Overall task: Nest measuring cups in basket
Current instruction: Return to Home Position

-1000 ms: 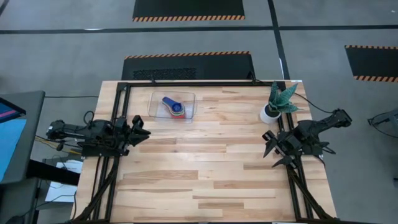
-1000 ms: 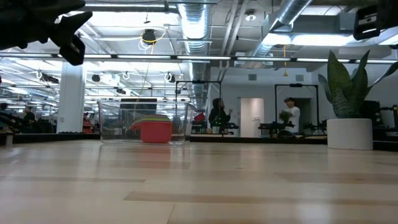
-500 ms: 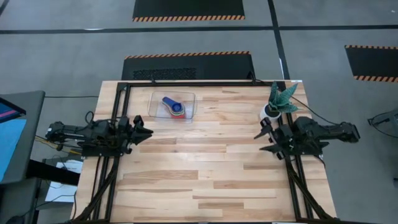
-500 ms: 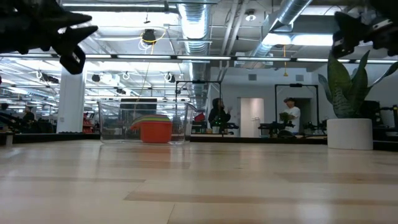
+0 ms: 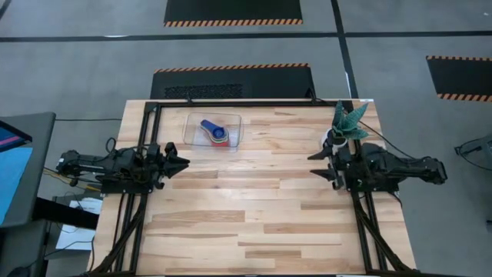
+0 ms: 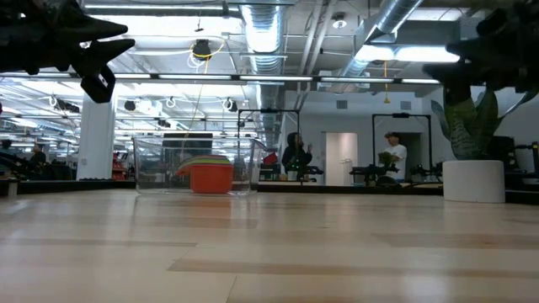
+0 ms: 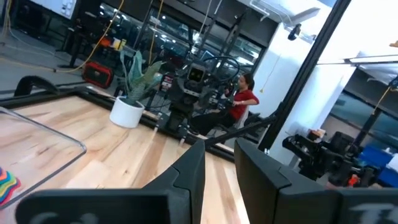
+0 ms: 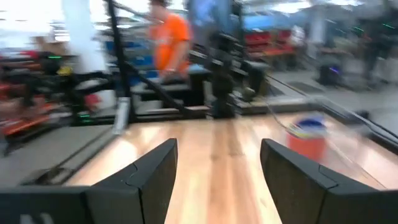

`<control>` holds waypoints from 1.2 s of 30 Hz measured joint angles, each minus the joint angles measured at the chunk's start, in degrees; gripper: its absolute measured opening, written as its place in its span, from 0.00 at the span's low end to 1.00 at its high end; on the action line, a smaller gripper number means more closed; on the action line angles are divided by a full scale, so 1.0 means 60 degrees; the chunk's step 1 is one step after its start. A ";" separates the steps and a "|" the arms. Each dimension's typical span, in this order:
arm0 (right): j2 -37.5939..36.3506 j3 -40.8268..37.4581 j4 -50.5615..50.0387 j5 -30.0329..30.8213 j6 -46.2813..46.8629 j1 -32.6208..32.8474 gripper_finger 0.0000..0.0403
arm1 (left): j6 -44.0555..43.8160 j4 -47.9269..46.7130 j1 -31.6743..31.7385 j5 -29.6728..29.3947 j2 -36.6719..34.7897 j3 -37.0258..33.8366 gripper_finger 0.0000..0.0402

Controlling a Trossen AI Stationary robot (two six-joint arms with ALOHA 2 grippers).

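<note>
The clear basket [image 5: 213, 130] stands on its base near the table's far edge, left of centre. Inside it the measuring cups [image 5: 215, 134] sit stacked in one another, a blue one on top, its handle pointing far-left; in the low view the stack [image 6: 209, 176] shows red-orange below with green and yellow rims. My left gripper [image 5: 184, 163] hovers above the table's left edge, near-left of the basket, open by a narrow gap [image 7: 219, 149]. My right gripper [image 5: 314, 164] hovers by the right edge, pointing left, wide open [image 8: 219, 149]. Neither holds anything.
A white pot with a green plant [image 5: 340, 132] stands at the far right, just beyond my right gripper. Dark frame rails [image 5: 146, 200] run along both table sides. Bare wood [image 5: 254, 200] lies between the arms. People [image 6: 392, 156] stand in the room beyond.
My right gripper has swung from pointing at the table's near-left round to pointing straight left, moving toward the far edge and a little leftward, beside the plant pot. The basket and cups have stayed put.
</note>
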 joint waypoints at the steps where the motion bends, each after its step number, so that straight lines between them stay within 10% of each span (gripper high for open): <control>1: -0.0003 0.0000 -0.0135 0.0300 0.0063 0.0003 0.63 | 0.0074 -0.0037 0.0000 -0.0018 0.0000 -0.0002 0.19; 36: 0.0000 -0.0025 -0.0543 0.0705 0.0866 0.0018 0.63 | 0.1181 -0.1245 -0.0007 0.0048 0.0007 -0.0002 0.19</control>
